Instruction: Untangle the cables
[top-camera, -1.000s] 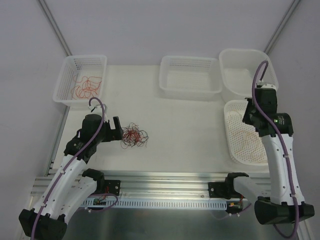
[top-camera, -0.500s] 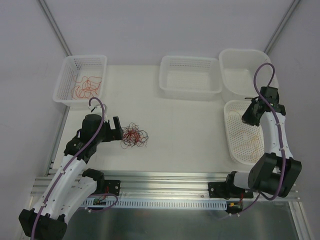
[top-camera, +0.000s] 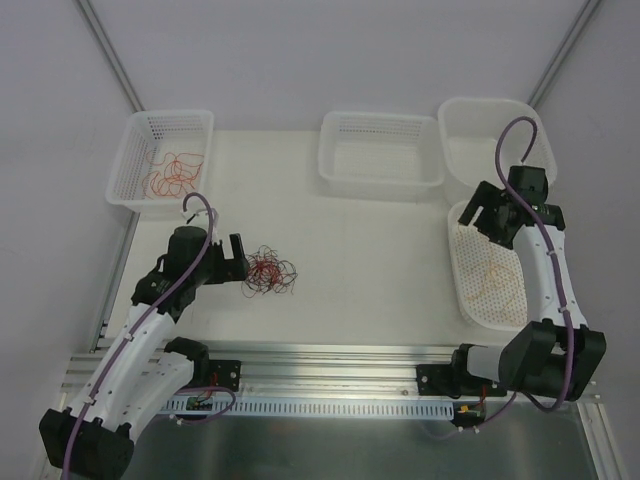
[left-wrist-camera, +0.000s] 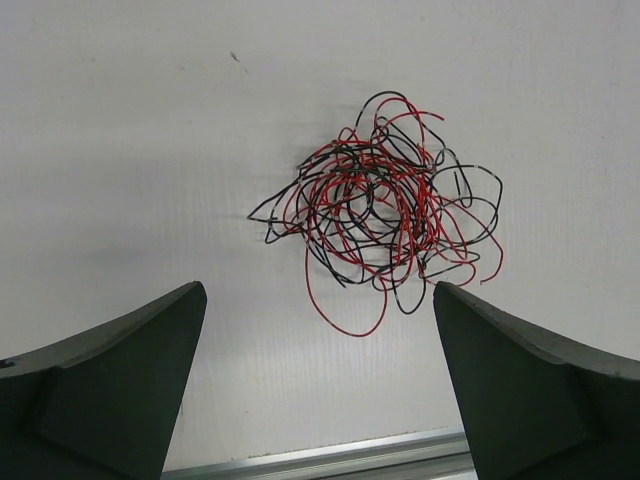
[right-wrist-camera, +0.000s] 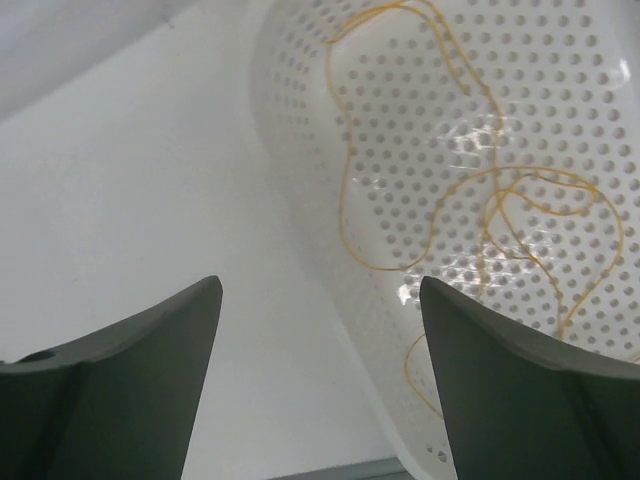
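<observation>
Right arm has swung since the earlier pics: wrist is now turned left, so the right gripper (top-camera: 483, 212) hangs over the inner rim of the perforated tray (top-camera: 485, 305), not out over its middle. Left arm has barely shifted. Right jaws stand wide apart w/ nothing btwn them. The wrist view shows yellowish wires (right-wrist-camera: 500, 185) lying loose in the tray below. I read that as a drop-off done and the arm heading back for more, but that's judgement only.

Left gripper (left-wrist-camera: 318, 292) is also spread wide and empty, poised just beside the red-and-black tangle (left-wrist-camera: 380, 210). That clump sits on the table (top-camera: 380, 240) in front of the left arm, touching neither finger. Orange-red wires (top-camera: 175, 172) already lie in the far-left basket (top-camera: 170, 117).

Most of the job looks undone: the tangle is dense, its strands hair-thin and prob springy. You'll likely need one gripper to pin the clump while the other pulls a single loose end, e.g. the red loop at its near edge. Grab too deep and the whole clump prob lifts as one.
</observation>
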